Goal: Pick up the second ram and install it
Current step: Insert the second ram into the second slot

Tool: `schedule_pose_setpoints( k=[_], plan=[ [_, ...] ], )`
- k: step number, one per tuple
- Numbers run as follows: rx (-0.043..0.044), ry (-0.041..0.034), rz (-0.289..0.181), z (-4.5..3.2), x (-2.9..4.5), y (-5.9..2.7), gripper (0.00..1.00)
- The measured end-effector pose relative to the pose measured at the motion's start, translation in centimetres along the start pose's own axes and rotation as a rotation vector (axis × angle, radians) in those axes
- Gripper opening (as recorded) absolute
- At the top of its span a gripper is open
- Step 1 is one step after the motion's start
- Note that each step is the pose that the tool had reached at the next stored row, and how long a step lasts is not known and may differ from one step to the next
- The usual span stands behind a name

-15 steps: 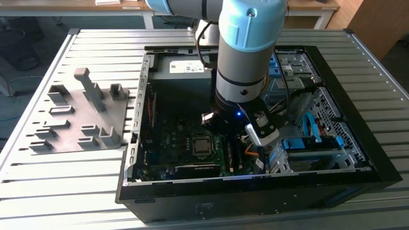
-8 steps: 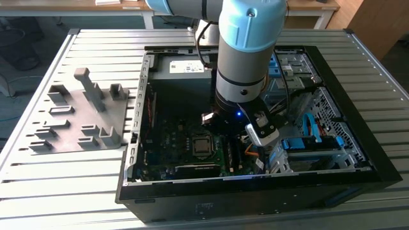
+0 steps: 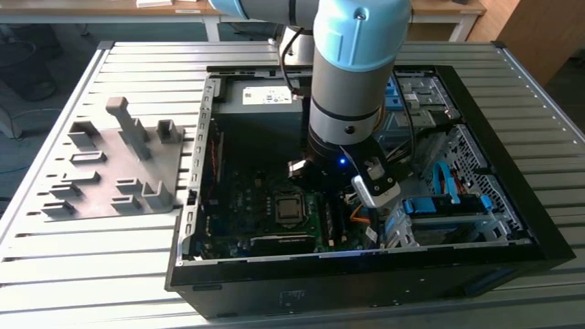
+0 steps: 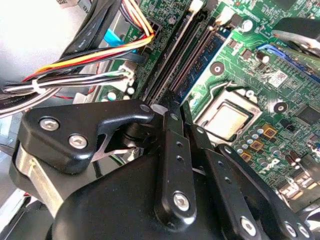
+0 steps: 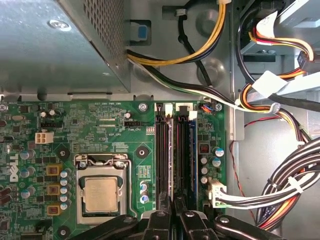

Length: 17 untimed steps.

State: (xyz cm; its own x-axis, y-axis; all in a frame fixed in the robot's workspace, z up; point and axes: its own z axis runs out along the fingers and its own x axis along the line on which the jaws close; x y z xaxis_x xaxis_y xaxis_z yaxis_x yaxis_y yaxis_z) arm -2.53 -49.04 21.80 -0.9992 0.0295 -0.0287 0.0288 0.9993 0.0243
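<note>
claw: black fingers pressed close together on a thin board edge, claw point(image 5: 172, 212) low over the memory slots in the first wrist view; in the second wrist view the claw point(image 4: 172, 107) tips sit right at the slot ends (gap between fingers very narrow)
second ram: thin dark stick point(image 5: 173, 150) standing on edge in a slot, running away from the fingertips in the first wrist view; top edge pinched by the claw; how far it is seated, cannot tell
memory slots: black parallel slots point(image 5: 161, 145) just beside the ram, with a blue-edged one point(image 4: 202, 65) in the second wrist view
processor: square metal-capped chip point(image 5: 100, 194) in its socket, beside the slots, on the green motherboard point(image 5: 90, 125)
cables: yellow, orange and black bundle point(image 5: 280, 195) on the other side of the slots, white connector near the board edge
power supply: grey perforated metal box point(image 5: 60, 45) past the motherboard in the first wrist view
arm: grey and light blue arm point(image 3: 352, 75) reaching straight down into the open computer case point(image 3: 366, 267) in the exterior view, claw point(image 3: 333, 188) inside near the board
fixture plate: grey plate with upright blocks point(image 3: 114, 168) on the table point(image 3: 55, 274), toward the exterior view's left of the case, well apart from the claw
drive brackets: blue point(image 3: 439, 205), inside the case toward the exterior view's right
</note>
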Motion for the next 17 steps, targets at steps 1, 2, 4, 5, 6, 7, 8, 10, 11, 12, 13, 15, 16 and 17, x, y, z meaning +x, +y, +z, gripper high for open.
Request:
schedule_pose_setpoints(
  k=[1, 2, 4, 5, 6, 7, 8, 10, 11, 12, 13, 15, 16, 17],
  plan=[
    [0.0001, 0.0001, 0.000, 0.00, 0.00, 0.00, 0.14],
    [0.0000, 0.0001, -0.001, 0.03, 0.00, -0.01, 0.14],
    [0.0002, 0.0001, -0.001, 0.12, 0.01, -0.01, 0.14],
    [0.0003, 0.0001, -0.001, 0.16, 0.01, -0.01, 0.14],
    [0.0003, 0.0001, -0.001, 0.20, 0.01, -0.01, 0.14],
    [0.0003, 0.0002, -0.001, 0.23, 0.01, -0.01, 0.14],
    [0.0005, 0.0002, -0.001, 0.26, 0.01, -0.01, 0.14],
    [0.0001, 0.0002, -0.001, 0.36, 0.01, -0.01, 0.14],
    [0.0003, 0.0003, -0.001, 0.41, 0.01, -0.01, 0.14],
    [0.0004, 0.0004, -0.001, 0.48, 0.01, -0.02, 0.14],
    [0.0004, 0.0005, -0.001, 0.57, 0.01, -0.02, 0.14],
    [0.0005, 0.0005, -0.001, 0.70, 0.02, -0.03, 0.14],
    [0.0006, 0.0005, -0.001, 0.77, 0.02, -0.02, 0.14],
    [0.0025, 0.0004, -0.001, 0.83, 0.01, -0.02, 0.14]
  ],
)
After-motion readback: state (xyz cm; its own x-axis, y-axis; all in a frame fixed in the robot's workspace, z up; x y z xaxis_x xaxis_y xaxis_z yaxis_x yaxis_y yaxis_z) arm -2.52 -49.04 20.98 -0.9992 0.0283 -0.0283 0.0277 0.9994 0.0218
